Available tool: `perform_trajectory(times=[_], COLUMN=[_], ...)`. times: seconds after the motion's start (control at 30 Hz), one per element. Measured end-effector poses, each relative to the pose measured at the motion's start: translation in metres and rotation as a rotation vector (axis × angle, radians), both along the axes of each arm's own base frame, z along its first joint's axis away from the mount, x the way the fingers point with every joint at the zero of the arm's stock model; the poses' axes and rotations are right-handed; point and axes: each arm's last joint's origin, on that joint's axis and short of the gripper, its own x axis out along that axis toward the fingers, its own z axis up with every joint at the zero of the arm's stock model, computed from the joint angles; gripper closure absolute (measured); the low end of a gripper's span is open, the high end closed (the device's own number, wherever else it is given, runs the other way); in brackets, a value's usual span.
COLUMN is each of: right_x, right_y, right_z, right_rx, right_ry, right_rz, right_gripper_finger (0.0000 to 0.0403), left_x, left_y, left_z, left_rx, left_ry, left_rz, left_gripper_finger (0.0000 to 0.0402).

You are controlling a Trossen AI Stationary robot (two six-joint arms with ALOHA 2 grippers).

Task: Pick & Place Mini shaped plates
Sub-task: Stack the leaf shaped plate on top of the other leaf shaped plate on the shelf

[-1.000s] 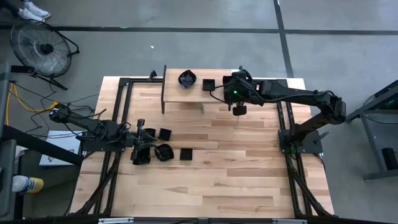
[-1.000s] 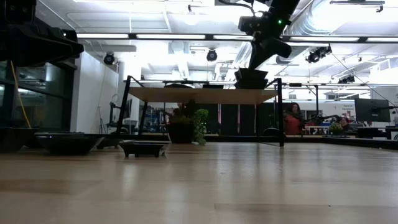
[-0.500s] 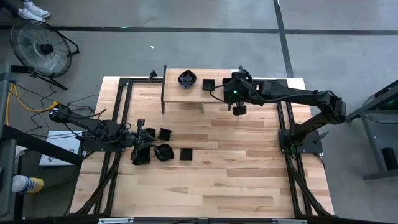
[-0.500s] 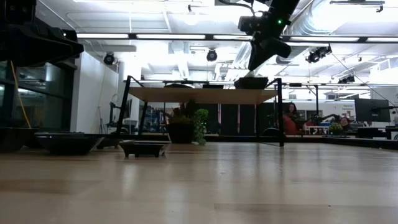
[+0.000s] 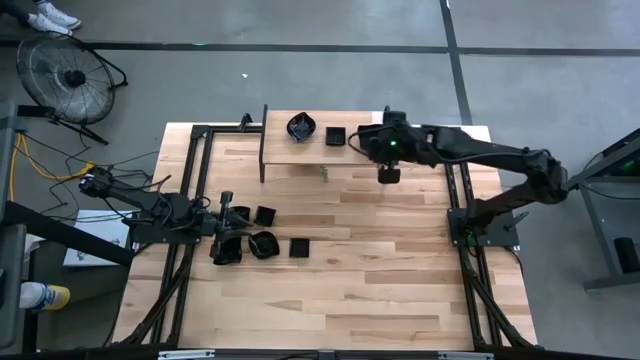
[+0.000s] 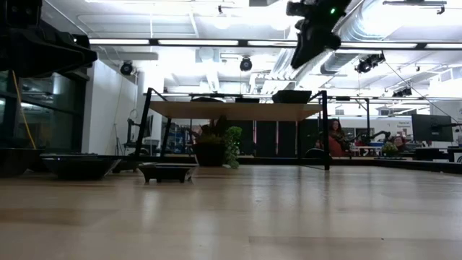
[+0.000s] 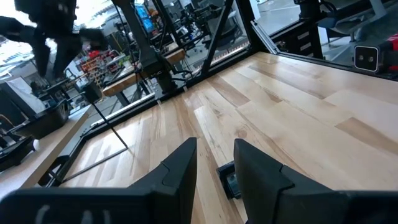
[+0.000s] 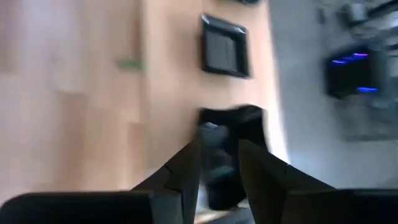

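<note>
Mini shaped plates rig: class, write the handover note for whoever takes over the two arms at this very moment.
Right gripper: open and empty, raised above the right end of the raised shelf, over a plate lying there.
Left gripper: open, holding nothing, well above the table beside the loose plates.
Done: three plates show on the shelf, the one under the right gripper, a square plate and a rounded plate.
Left: a cluster of plates lies on the table in front of the left gripper, probably next to go up.
</note>
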Motion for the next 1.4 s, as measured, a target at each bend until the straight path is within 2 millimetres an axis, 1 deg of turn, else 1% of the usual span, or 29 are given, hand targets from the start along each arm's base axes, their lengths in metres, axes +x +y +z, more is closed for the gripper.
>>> perform_trajectory(times=[0.1, 0.2, 0.3, 0.4, 0.5, 0.63, 0.73, 0.93, 1.03, 1.17, 1.33, 1.4], right_x=[-0.014, -0.030, -0.043, -0.055, -0.065, -0.078, -0.088, -0.104, -0.111, -0.118, -0.126, -0.130], right_y=[0.005, 0.012, 0.021, 0.031, 0.039, 0.046, 0.053, 0.066, 0.072, 0.082, 0.088, 0.088], right_z=[0.009, 0.008, -0.002, -0.023, -0.049, -0.074, -0.095, -0.128, -0.138, -0.153, -0.150, -0.151], right_rx=[0.159, 0.289, 0.379, 0.442, 0.463, 0.452, 0.449, 0.483, 0.501, 0.514, 0.507, 0.502], right_ry=[-0.104, -0.179, -0.279, -0.415, -0.540, -0.719, -0.784, -0.931, -1.002, -1.011, -1.072, -1.063], right_rz=[0.056, 0.142, 0.223, 0.303, 0.323, 0.300, 0.340, 0.372, 0.385, 0.391, 0.454, 0.455], right_gripper_finger=[0.0315, 0.0338, 0.0368, 0.0396, 0.0395, 0.0398, 0.0400, 0.0401, 0.0402, 0.0402, 0.0402, 0.0402], left_x=[0.000, 0.000, 0.000, 0.000, 0.000, 0.000, 0.000, 0.000, 0.000, 0.000, 0.000, 0.000], left_y=[0.000, 0.000, 0.000, 0.000, 0.000, 0.000, 0.000, 0.000, 0.000, 0.000, 0.000, 0.000], left_z=[0.000, 0.000, 0.000, 0.000, 0.000, 0.000, 0.000, 0.000, 0.000, 0.000, 0.000, 0.000], left_rx=[0.000, 0.000, 0.000, 0.000, 0.000, 0.000, 0.000, 0.000, 0.000, 0.000, 0.000, 0.000], left_ry=[0.000, 0.000, 0.000, 0.000, 0.000, 0.000, 0.000, 0.000, 0.000, 0.000, 0.000, 0.000], left_rz=[0.000, 0.000, 0.000, 0.000, 0.000, 0.000, 0.000, 0.000, 0.000, 0.000, 0.000, 0.000], left_gripper_finger=[0.0299, 0.0299, 0.0299, 0.0299, 0.0299, 0.0299, 0.0299, 0.0299, 0.0299, 0.0299, 0.0299, 0.0299])
